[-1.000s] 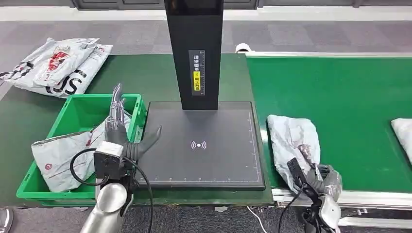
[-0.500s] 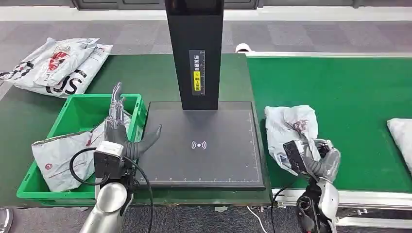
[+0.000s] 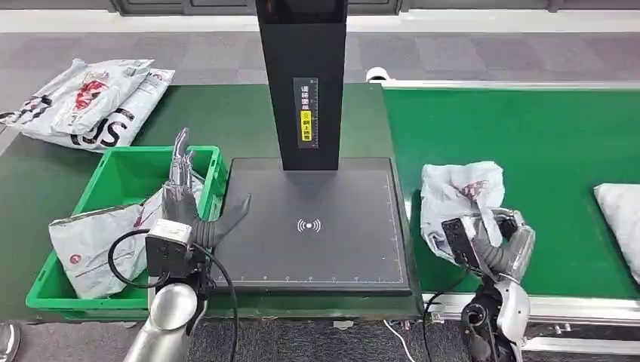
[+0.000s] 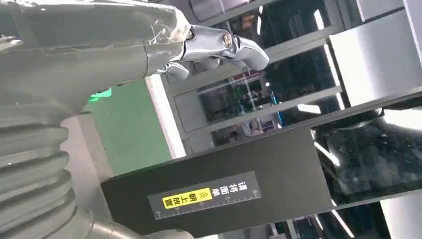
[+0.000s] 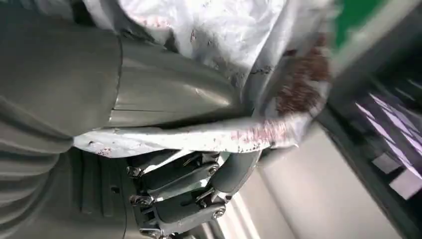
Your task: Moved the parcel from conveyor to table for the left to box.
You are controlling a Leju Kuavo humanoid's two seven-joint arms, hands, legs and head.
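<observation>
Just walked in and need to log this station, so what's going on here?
The robot's right hand grips a crumpled grey parcel over the green conveyor, beside the black scanner platform. Its left hand waits open, fingers apart, at the edge of the green bin, which already holds a parcel. Another parcel lies further along the belt.

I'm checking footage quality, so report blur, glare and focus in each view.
Head view: sharp, evenly lit, parcel and right hand crisp. Left wrist view: bright glare on the metal fingers, window reflections behind. Right wrist view: motion blur smears the parcel's far end and the background.
</observation>
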